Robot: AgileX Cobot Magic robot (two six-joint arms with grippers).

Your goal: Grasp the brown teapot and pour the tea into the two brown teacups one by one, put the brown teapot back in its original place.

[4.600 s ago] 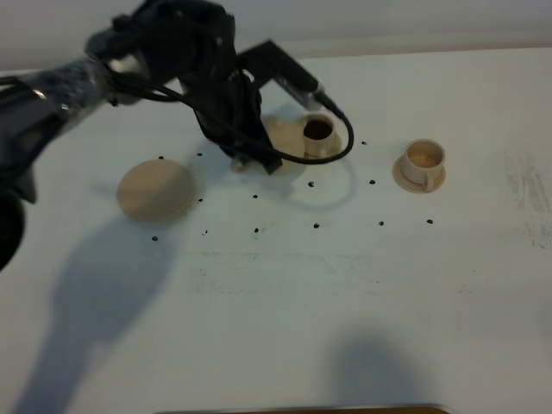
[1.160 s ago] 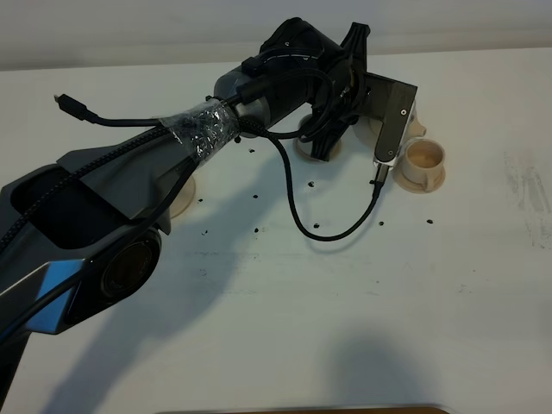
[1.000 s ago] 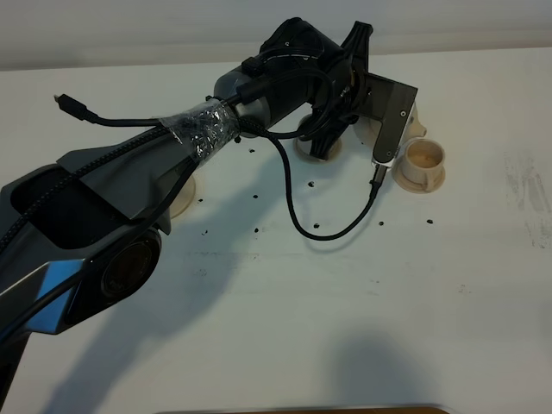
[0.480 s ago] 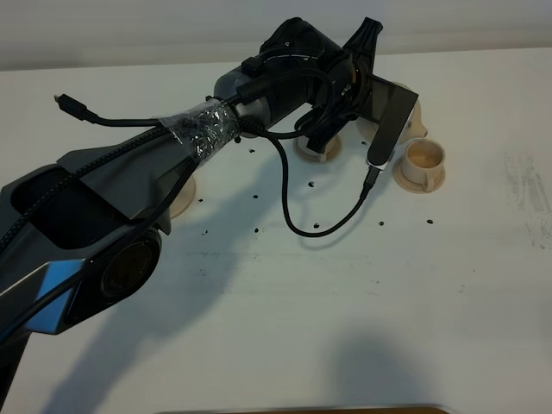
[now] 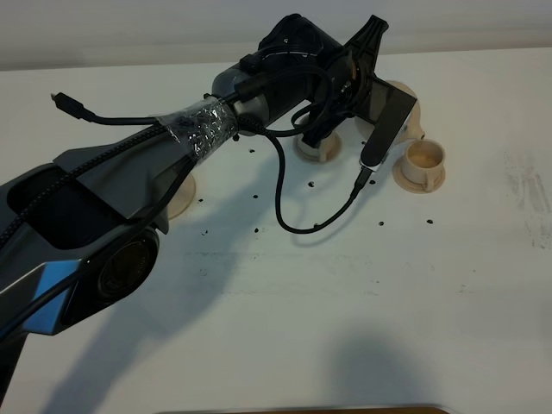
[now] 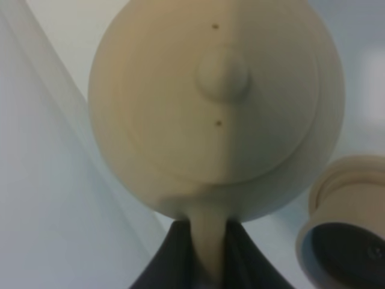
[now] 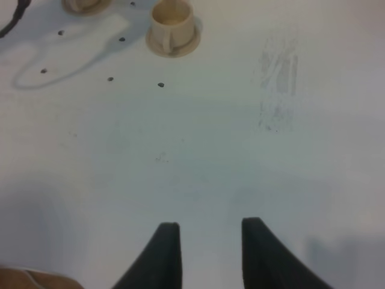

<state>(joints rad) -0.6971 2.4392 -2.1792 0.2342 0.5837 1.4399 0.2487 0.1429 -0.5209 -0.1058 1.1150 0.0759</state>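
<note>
The brown teapot (image 6: 216,102) fills the left wrist view, lid knob toward the camera. My left gripper (image 6: 209,256) is shut on its loop handle. In the high view the left arm (image 5: 285,60) reaches across the table, and only a beige edge of the teapot (image 5: 412,110) shows behind the wrist, just beyond the right teacup (image 5: 421,162). That cup stands upright on its saucer. Of the other teacup only a part shows under the arm, with its handle and saucer. One teacup (image 6: 346,223) with a dark inside sits beside the teapot. My right gripper (image 7: 209,250) hovers open and empty over bare table.
The flat round beige disc (image 5: 183,197) lies at the left, mostly covered by the left arm. A black cable (image 5: 293,226) loops from the wrist down over the table. Small black dots mark the white table (image 5: 285,310). The right wrist view also shows the right teacup (image 7: 173,27).
The left wrist has turned and lifted slightly with the teapot, drawing it back from the right teacup. The cable loop has swung left. Both cups stay put.
</note>
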